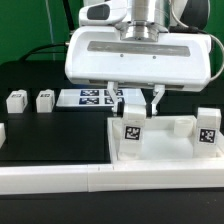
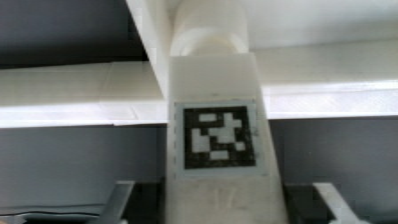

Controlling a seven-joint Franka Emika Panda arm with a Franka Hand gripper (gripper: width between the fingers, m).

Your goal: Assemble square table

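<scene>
While the pincer (image 1: 137, 108) pinches the upright tagged leg (image 1: 132, 134) between its fingers, the square top (image 1: 172, 147) lies just beneath it on the surface (image 1: 50, 135); a second leg (image 1: 207, 128) stands beside it, toward the exterior view's right.

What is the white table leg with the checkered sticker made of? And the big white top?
The short white table leg looks like hard, smooth plastic: even white with rounded, moulded edges. Its black-and-white tag seems to be printed paper, flat and matte. The large white square top looks like the same plastic.
</scene>
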